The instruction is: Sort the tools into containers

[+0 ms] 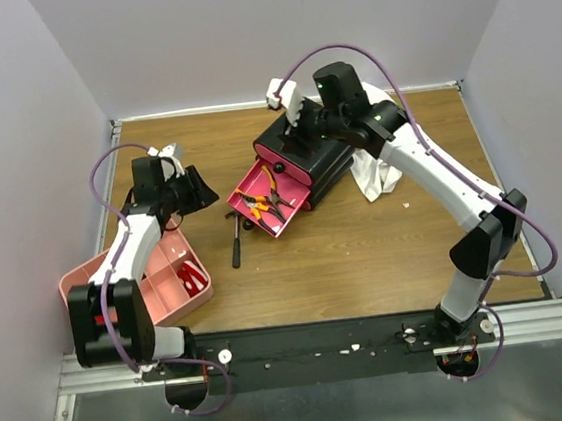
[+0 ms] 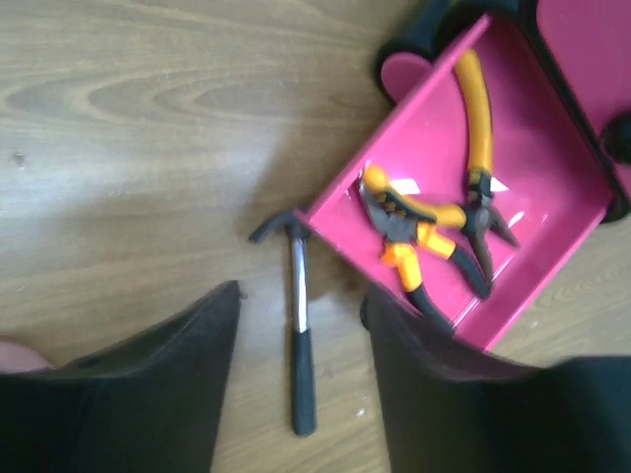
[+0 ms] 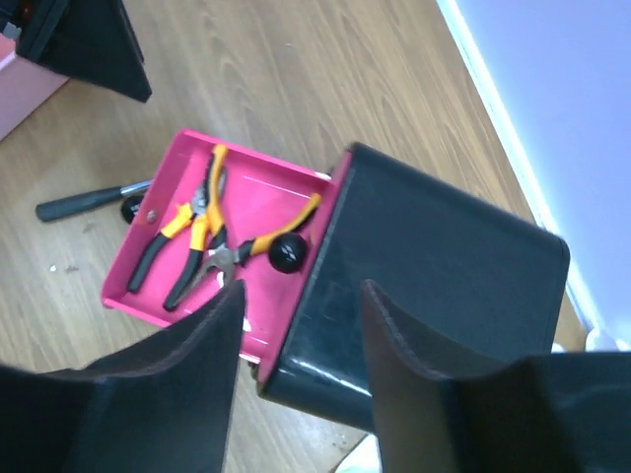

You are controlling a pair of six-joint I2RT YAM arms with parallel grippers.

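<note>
A wooden desk (image 1: 366, 252) carried everything, and only the overhead view showed all of it. My two arms reached over it, the left beside a pulled-out drawer and the right above a black box (image 1: 321, 156) that stood toward the back middle. A pale-pink tray (image 1: 157, 274) sat at the near left edge, with something red (image 1: 195, 276) in one compartment. Only the overhead view showed that item, and it was too small to name. A white cloth (image 1: 373, 176) lay just right of the box.

One of the box's magenta drawers (image 1: 291, 209) stood pulled out. The hammer (image 1: 236, 240) lay on the desk just left of it. My left wrist view showed its head at the drawer's corner, and showed my left jaws spread, gripping nothing, with the hammer's black handle seen in the gap below.

Two pairs of orange-and-black pliers (image 2: 414, 251) lay in the open drawer. My right wrist view showed my right jaws spread and empty above the box top. It also showed a black knob (image 3: 289, 251) at the box front, a detail the left wrist view cut off.
</note>
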